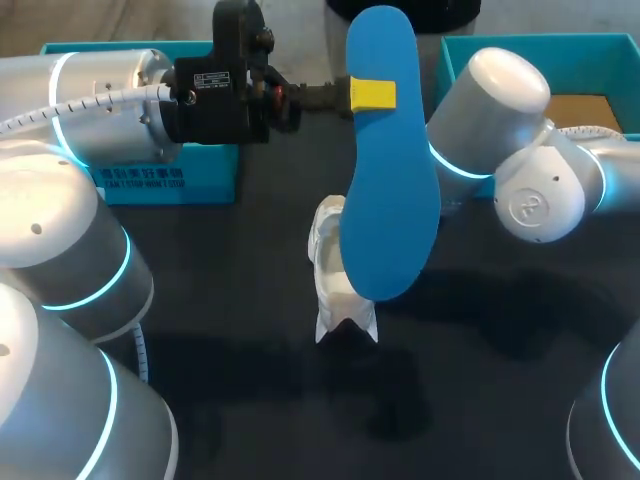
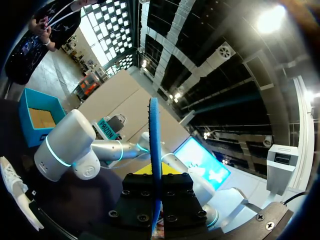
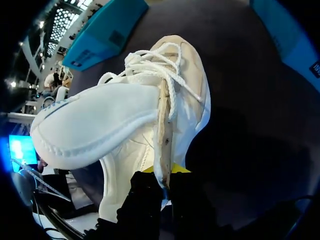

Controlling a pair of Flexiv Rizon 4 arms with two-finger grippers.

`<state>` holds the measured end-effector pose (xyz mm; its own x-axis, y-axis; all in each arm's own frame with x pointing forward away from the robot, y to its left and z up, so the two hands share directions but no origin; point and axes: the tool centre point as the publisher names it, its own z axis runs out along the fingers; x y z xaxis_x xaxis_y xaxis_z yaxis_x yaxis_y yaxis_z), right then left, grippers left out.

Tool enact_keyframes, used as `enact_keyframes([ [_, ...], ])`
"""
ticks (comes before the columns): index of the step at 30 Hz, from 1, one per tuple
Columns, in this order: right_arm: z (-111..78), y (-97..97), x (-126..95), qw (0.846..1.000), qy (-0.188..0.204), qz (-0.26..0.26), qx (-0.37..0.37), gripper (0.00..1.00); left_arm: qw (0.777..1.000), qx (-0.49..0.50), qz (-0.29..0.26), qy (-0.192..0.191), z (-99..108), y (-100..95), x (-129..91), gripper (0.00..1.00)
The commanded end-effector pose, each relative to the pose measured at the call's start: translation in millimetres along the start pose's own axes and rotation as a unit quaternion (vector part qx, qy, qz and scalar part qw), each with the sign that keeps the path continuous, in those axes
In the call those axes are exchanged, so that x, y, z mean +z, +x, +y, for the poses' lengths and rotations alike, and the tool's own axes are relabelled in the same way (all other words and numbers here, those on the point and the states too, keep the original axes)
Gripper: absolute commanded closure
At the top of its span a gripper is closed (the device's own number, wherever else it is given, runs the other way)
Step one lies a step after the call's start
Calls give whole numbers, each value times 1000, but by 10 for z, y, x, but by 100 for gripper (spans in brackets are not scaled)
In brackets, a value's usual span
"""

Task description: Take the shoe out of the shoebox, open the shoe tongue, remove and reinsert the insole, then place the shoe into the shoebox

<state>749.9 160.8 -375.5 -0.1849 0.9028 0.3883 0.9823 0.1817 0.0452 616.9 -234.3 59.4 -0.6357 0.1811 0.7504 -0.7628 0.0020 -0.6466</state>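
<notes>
White and laced, the shoe [image 1: 328,270] rests on the dark table [image 1: 240,300] near the middle, and the raised insole in front hides much of it. Whether it is upright or tipped is hard to make out from above. In the right wrist view the right gripper [image 3: 162,172] is closed on the rim of the shoe's [image 3: 130,120] opening. The thin edge runs between its two black fingers, with only slivers of yellow showing on either side. The laces [image 3: 165,75] lie loose ahead of it. From the head view this gripper itself is hidden, and only the right arm [image 1: 520,150] shows.

Higher up, the blue insole [image 1: 385,180] hangs over the shoe, clear of the table. The left gripper [image 1: 372,95] pinches it near its far end, one yellow tip flat on its face. In the left wrist view the insole [image 2: 153,140] stands edge-on, clamped between the fingers of the left gripper [image 2: 155,172].

Farthest off, a teal shoebox [image 1: 540,45] sits behind the right arm, partly cut off, with brown card inside. A second teal box [image 1: 170,180] lies mostly behind the left arm [image 1: 100,110].
</notes>
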Motion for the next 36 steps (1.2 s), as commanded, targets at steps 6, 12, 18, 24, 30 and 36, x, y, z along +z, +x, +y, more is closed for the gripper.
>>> enact_keyframes([
  [6,-30,51,-82,1000,-9,-2,-3,0,1000,0,-1,0,14,-1,-2,100],
  [12,1,130,-352,999,-26,4,-23,0,1000,0,-1,0,14,-1,-2,100],
  [18,54,175,-541,998,-42,13,-51,0,1000,0,-1,0,14,-1,-2,100],
  [24,54,175,-541,998,-42,13,-51,0,1000,0,-1,0,14,-1,-2,100],
  [30,54,175,-541,998,-42,13,-51,0,1000,0,-1,0,14,-1,-2,100],
  [36,67,169,-552,997,-51,22,-53,0,1000,0,-1,0,14,-1,-2,100],
])
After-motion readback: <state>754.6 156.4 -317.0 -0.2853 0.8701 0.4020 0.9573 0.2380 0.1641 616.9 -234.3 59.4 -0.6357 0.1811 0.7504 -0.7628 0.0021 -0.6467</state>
